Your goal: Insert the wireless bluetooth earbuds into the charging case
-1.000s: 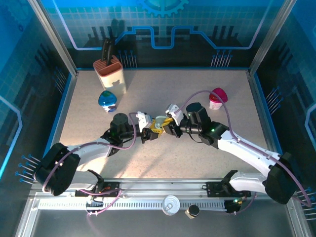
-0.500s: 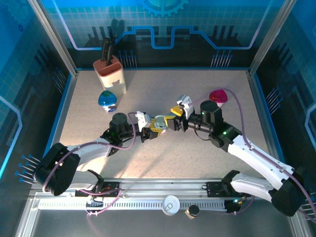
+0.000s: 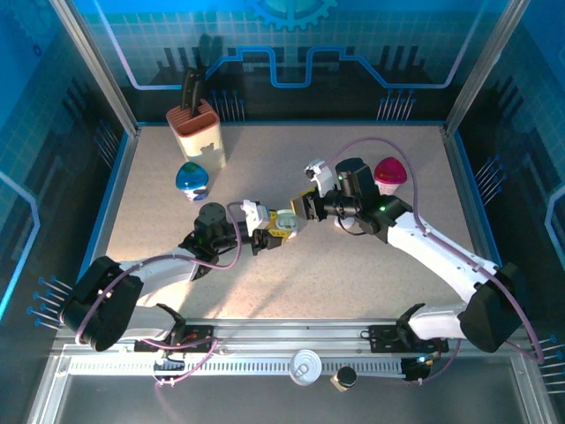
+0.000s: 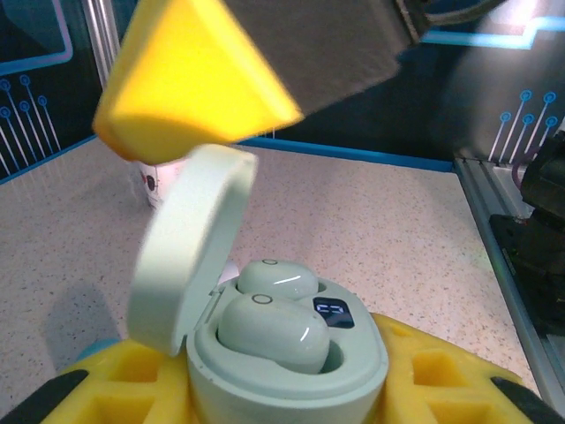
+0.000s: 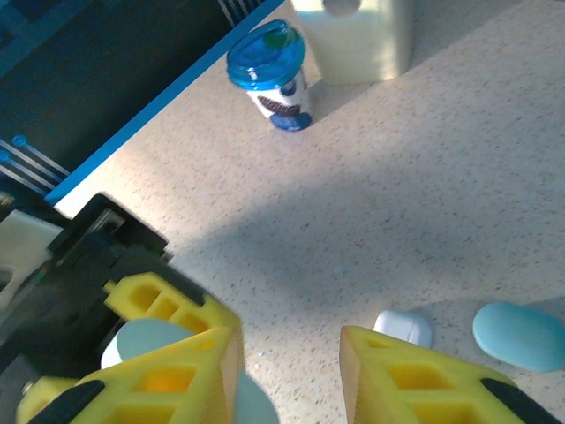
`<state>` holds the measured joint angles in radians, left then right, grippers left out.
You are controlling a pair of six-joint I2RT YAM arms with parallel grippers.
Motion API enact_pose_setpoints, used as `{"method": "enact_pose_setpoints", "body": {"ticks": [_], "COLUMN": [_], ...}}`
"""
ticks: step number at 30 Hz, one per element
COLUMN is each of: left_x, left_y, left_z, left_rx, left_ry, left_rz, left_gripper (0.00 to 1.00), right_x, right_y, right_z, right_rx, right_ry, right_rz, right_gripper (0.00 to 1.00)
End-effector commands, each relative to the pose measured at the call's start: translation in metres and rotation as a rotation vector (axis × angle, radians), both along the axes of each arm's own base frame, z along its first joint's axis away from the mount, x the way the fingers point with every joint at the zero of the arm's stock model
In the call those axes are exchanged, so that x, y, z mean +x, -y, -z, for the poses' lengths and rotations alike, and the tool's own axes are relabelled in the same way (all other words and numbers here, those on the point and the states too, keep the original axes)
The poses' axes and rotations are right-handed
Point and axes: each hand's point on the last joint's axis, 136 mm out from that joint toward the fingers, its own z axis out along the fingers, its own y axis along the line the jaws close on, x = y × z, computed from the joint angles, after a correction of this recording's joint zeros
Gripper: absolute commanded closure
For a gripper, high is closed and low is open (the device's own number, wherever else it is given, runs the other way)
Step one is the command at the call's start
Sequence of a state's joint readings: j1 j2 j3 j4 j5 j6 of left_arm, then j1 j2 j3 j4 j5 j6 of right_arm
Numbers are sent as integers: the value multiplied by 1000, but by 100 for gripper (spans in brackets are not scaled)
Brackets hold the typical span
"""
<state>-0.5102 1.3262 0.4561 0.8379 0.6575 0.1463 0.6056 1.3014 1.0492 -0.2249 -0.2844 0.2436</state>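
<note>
Speckled beige table (image 3: 309,283) sits inside blue-lit walls. Near its centre the left gripper (image 3: 275,228) has its yellow fingers (image 4: 441,380) clamped on either side of the case (image 4: 291,375), a pale green pebble. In the left wrist view its lid (image 4: 190,247) is swung up at 9 o'clock of the body. Two earbuds (image 4: 265,329) lie in its wells, one behind the other, beside a small lit display (image 4: 333,311). The right gripper (image 5: 291,353) hovers at 1 o'clock of the case in the top view, its fingers apart with bare table between them. One yellow tip (image 4: 190,84) sits just above the lid's edge; I cannot tell whether it touches. Knife block (image 3: 196,124) stands at 11 o'clock of the table, blue cup (image 3: 192,179) at 10, pink cup (image 3: 388,173) at 2.
</note>
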Motion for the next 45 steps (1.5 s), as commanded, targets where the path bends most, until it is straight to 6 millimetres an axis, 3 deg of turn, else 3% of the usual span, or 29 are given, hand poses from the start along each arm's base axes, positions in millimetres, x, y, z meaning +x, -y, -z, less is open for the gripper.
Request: {"method": "enact_pose_setpoints", "body": {"ticks": [1, 6, 9, 14, 17, 26, 27, 31, 34, 38, 45], "left_x": [4, 8, 8, 3, 0, 7, 8, 13, 14, 14, 14], "left_y": [-4, -1, 0, -3, -8, -11, -12, -13, -12, -11, -11], "left_z": [-16, -17, -19, -22, -28, -35, -37, -44, -47, -45, -40], "left_rx": [-42, -53, -64, -83, -112, -129, -137, -161, -172, -170, -167], "left_ry": [6, -9, -5, 57, 119, 148, 155, 170, 177, 182, 169], "left_rz": [-31, -27, -26, -24, -45, -89, -100, -121, -119, -114, -112], "left_gripper": [68, 68, 68, 68, 68, 68, 68, 67, 67, 67, 65], "right_x": [-22, -22, -19, 2, -1, -20, -24, -27, -25, -25, -19], "right_y": [-1, 3, 5, 27, 20, -12, -14, -24, -29, -32, -27], "right_z": [-1, -12, -15, 3, 1, -16, -5, 0, -4, -11, -7], "right_rx": [13, 52, 82, 228, 388, 508, 507, 517, 544, 585, 596], "right_ry": [-9, 9, -13, -328, -456, -571, -602, -643, -635, -641, -646], "right_rz": [-87, -61, -32, 156, 126, -41, -48, -82, -100, -124, -94], "right_gripper": [66, 62, 54, 29, 23, 21, 21, 22, 24, 34, 76]}}
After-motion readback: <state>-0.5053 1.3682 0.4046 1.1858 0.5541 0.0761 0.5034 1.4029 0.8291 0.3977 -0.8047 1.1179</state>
